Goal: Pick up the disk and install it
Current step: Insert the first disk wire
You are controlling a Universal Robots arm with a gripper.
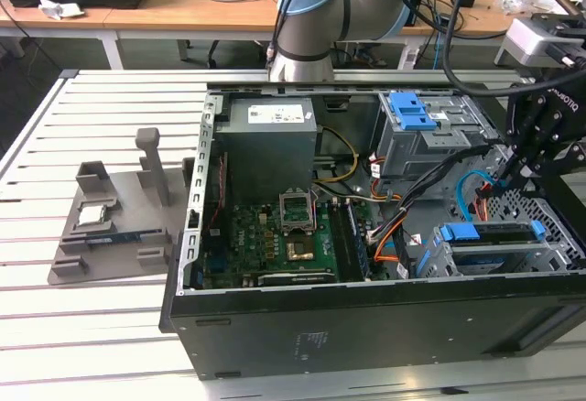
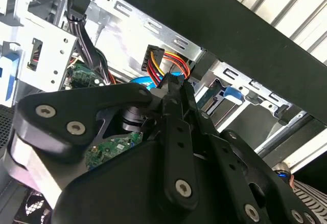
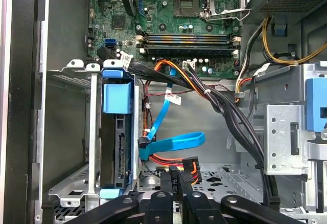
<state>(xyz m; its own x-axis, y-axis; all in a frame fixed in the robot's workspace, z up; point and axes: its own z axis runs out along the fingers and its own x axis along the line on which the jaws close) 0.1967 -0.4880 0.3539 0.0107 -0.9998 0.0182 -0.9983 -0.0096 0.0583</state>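
While the gripper hangs inside the open computer case, its fingers are closed on a black power connector with red, yellow and orange wires. The disk sits on its edge in the lower drive cage, at about four o'clock from the motherboard in the exterior view. Its long axis runs along the case bottom wall, and its connector edge faces the cables. The cage walls hide its label, and the gripper body covers the fingertips.

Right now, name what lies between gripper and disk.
First wrist view: a blue cable and its plug, between the disk and the gripper shut on the power connector.
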